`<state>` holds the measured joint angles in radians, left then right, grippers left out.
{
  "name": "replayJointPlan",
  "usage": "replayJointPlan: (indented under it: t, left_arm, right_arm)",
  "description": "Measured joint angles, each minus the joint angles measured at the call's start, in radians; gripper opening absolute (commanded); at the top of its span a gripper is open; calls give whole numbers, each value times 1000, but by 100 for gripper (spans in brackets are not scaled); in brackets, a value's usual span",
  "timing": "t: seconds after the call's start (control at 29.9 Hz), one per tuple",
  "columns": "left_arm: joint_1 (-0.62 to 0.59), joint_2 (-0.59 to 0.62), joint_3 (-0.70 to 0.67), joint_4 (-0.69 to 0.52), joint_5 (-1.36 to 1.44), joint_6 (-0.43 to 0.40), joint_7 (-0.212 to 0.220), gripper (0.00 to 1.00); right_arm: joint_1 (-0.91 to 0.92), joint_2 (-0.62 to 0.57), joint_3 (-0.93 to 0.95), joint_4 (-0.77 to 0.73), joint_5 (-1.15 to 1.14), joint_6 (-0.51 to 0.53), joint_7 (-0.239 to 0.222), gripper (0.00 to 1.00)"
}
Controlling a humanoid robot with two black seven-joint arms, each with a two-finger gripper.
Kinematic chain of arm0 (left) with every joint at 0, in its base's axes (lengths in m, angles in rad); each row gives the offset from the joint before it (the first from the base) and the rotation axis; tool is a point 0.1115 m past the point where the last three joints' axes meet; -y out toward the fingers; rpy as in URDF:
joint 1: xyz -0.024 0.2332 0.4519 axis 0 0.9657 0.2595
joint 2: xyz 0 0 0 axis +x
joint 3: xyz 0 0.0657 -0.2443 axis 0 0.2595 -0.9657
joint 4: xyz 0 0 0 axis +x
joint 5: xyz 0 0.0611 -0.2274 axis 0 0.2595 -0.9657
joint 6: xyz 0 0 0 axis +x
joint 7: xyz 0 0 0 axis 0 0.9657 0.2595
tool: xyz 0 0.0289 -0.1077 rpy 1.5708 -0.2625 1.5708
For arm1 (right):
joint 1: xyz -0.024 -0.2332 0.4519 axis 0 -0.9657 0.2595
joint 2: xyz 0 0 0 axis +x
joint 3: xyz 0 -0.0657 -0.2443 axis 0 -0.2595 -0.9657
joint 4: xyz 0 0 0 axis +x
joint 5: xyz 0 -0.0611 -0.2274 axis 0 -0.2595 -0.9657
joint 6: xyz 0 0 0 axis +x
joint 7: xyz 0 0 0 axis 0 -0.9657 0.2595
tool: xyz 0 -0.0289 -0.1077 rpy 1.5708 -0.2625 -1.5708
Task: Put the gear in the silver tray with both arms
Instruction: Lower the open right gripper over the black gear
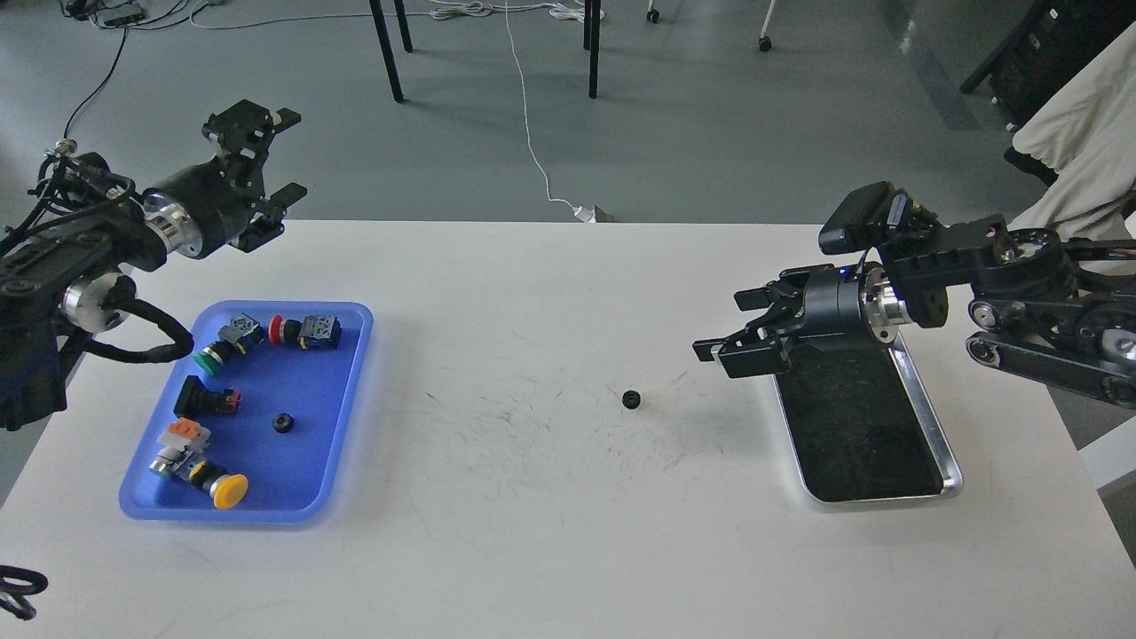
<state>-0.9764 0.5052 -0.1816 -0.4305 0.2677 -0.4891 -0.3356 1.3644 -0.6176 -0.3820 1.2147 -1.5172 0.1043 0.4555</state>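
- My right gripper (pixel 741 335) covers the silver tray's (pixel 932 430) far-left corner.
- Both arms run off the side edges (shoulders unseen).
- The gear's (pixel 631 399) teeth are small, but I can make them out.

Over on the right, the silver tray (pixel 927 417) shows polished, mirror-bright metal along its rim, with a dark, dull-looking bottom. The worktop (pixel 532 532) is white and matt, smooth but scuffed with fine dark scratches around its middle. There sits the small gear (pixel 631 399), black and matt. On the left, the blue tray (pixel 346 417) looks like smooth plastic with a soft sheen. Both arms are matt black with bright brushed-metal joint rings; the right end effector (pixel 741 342) is matt black too. Beyond, the floor (pixel 710 133) is flat grey.
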Motion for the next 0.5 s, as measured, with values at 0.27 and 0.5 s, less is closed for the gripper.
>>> replayJointPlan:
  t: [0.27,0.5]
  left_arm:
    - [-2,36,6,2,-1,0,-8,99]
    - [-1,46,-1,2,-12,0,-31,99]
  right_arm:
    - [1,80,-56,-68,-101,0,33,97]
    - [3,191,-77,-141,-112,0,34,96]
